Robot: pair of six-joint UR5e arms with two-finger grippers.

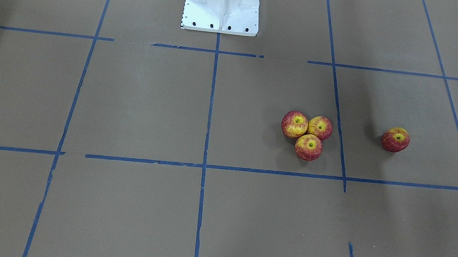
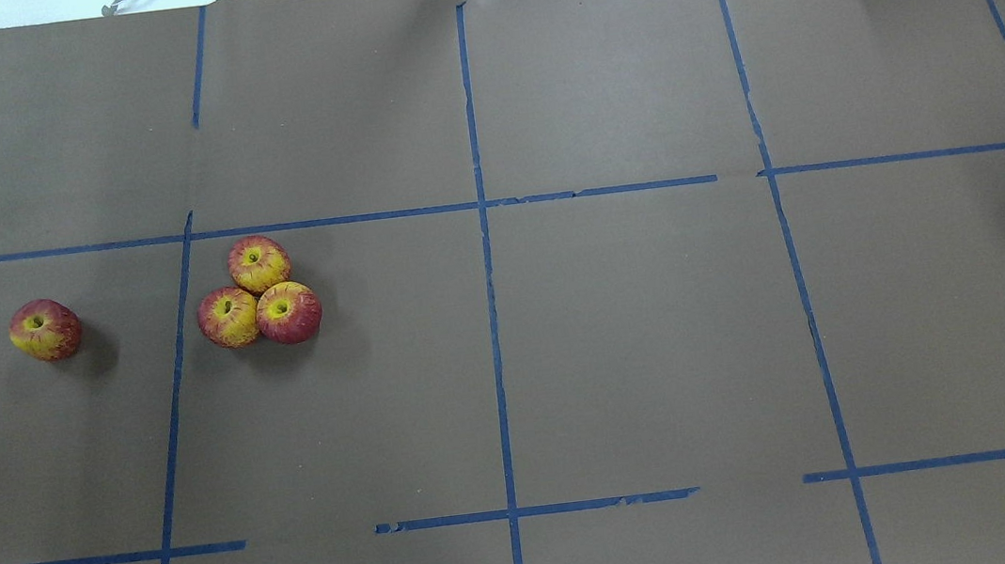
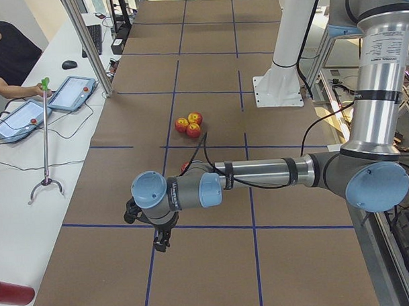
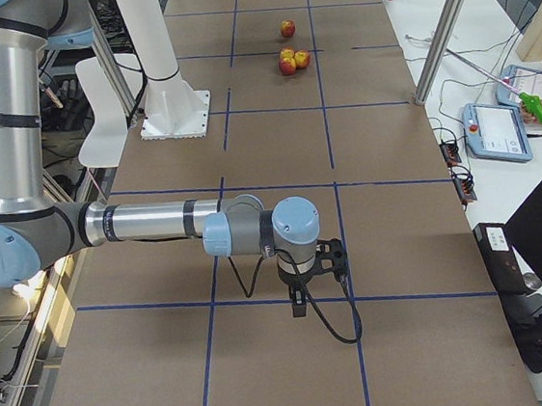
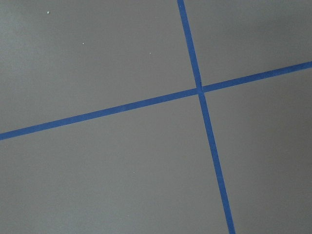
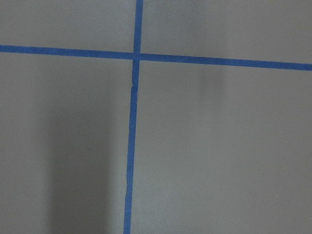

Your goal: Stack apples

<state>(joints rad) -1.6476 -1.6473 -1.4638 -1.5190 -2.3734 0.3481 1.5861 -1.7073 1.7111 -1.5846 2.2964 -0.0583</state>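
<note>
Three apples touch in a cluster on the brown table. In the overhead view they lie left of centre. A fourth apple lies alone further to the robot's left. All sit stem-dimple up. My left gripper shows only in the exterior left view, hanging over the table end, away from the apples. My right gripper shows only in the exterior right view, far from the apples. Both are open. Both wrist views show only paper and tape.
Blue tape lines divide the brown paper into squares. The white robot base stands at the table's middle edge. Operators' tablets and a grabber stick lie on the side bench beyond the table.
</note>
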